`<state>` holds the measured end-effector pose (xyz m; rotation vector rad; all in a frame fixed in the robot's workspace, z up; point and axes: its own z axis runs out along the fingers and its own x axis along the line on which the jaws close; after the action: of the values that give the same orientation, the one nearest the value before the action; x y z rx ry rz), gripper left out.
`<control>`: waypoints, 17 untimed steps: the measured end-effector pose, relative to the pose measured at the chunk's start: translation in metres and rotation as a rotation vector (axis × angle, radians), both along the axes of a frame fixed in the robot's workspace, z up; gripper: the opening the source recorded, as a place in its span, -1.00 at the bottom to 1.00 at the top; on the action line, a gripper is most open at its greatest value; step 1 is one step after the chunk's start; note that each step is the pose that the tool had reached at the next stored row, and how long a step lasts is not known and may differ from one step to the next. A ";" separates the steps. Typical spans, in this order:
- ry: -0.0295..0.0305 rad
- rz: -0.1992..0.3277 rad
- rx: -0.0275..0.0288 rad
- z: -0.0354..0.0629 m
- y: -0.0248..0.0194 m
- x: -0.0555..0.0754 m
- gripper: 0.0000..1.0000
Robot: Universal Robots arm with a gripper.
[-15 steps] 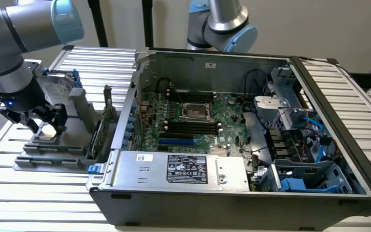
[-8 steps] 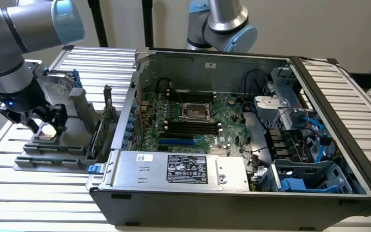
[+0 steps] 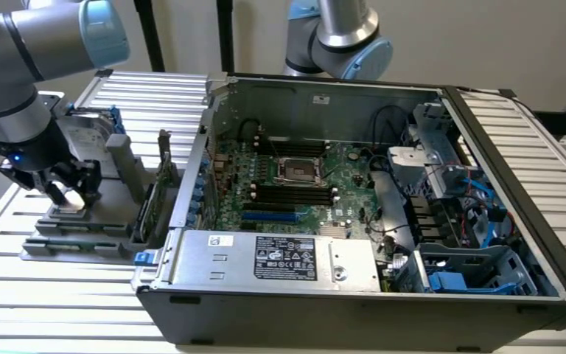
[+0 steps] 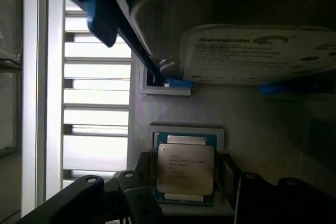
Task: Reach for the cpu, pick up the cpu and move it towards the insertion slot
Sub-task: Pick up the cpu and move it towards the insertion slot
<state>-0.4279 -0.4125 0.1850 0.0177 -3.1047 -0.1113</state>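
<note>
Ribbed white metal tabletop (image 3: 67, 310), grey tray (image 3: 77, 247), flat square silver-topped cpu (image 4: 185, 168) within the spread, unclenched hand (image 3: 67, 193).

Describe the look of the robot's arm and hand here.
The arm is silver-grey tubing with light blue joint caps. Its wrist section is black with a small blue light. The hand is black, with blocky black fingers.
</note>
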 end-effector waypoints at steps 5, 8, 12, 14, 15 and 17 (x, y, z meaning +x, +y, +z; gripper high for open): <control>0.0027 0.000 0.0000 0.0000 0.0000 0.000 0.09; 0.0059 0.000 -0.0001 0.0003 0.0000 0.000 0.09; 0.0093 0.000 -0.0002 0.0037 0.0000 0.001 0.09; 0.0107 0.000 -0.0002 0.0070 0.0000 0.001 0.09; 0.0111 0.000 -0.0003 0.0092 0.0000 0.001 0.09; 0.0115 0.000 -0.0001 0.0153 0.0000 0.002 0.09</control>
<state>-0.4263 -0.4125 0.2003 0.0170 -3.0932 -0.1109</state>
